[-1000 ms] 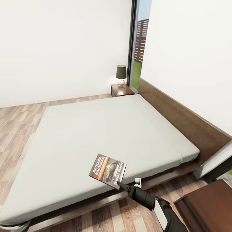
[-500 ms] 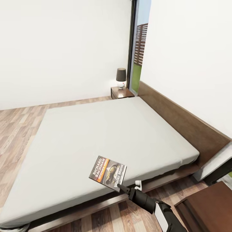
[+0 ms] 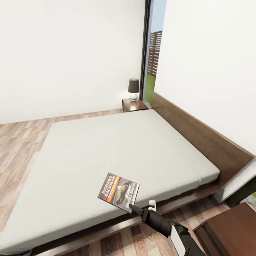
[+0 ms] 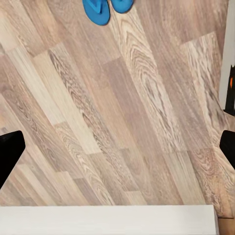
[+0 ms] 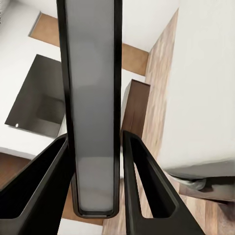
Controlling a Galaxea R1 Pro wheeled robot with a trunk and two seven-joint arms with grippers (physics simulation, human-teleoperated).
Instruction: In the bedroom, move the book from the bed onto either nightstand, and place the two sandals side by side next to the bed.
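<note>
Clamped on the lower corner of the book (image 3: 118,192), the right gripper (image 3: 132,206) holds the paperback tilted above the near edge of the bed (image 3: 106,153), cover facing up. Seen from the right wrist, the book (image 5: 92,105) stands edge-on between the two dark fingers (image 5: 147,188), which press against its sides.

On the far side of the mattress, a nightstand (image 3: 133,105) sits in the corner beside the headboard (image 3: 199,138), carrying a small lamp (image 3: 133,89) with a dark shade. Next to it a tall window (image 3: 152,53) shows grass and a slatted fence. A second nightstand (image 3: 231,227) is just beside the robot's right arm, near the headboard's close end.

From the left wrist, the left gripper's (image 4: 117,147) dark fingertips (image 4: 10,152) sit spread wide with nothing between them, above bare plank floor (image 4: 127,122). Two blue sandals (image 4: 105,9) lie side by side on those planks.
</note>
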